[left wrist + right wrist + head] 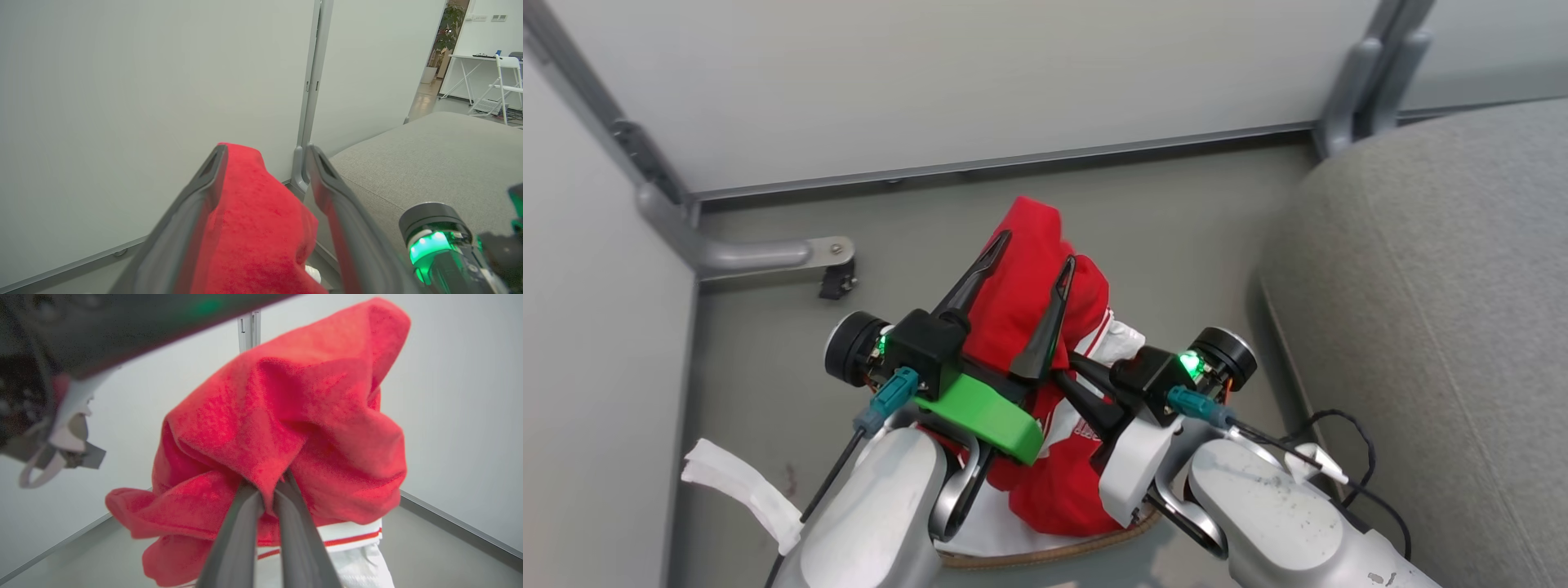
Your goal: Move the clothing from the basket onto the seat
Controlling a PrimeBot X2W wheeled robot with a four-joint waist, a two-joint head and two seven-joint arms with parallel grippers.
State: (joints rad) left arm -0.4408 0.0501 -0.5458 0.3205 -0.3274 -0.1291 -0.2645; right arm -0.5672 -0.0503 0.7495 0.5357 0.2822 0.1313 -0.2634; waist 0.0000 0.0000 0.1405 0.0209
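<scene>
A bunched red garment (1021,286) with white trim is lifted above the basket, whose brown woven rim (1045,557) and white liner (988,531) peek out below my forearms. My right gripper (267,490) is shut on a fold of that garment (286,416), and in the head view it (1082,384) reaches in from the right. My left gripper (1031,253) stands open, its fingers spread on either side of the raised red fabric (253,228). More red cloth with white lettering (1086,426) hangs toward the basket. The grey seat (1421,286) lies to the right.
White partition walls close off the far and left sides. A metal foot bracket (768,255) sits on the grey floor at left, and a post (1372,73) stands at the seat's far corner. A white strip (739,490) lies at lower left; a black cable (1347,457) runs beside the seat.
</scene>
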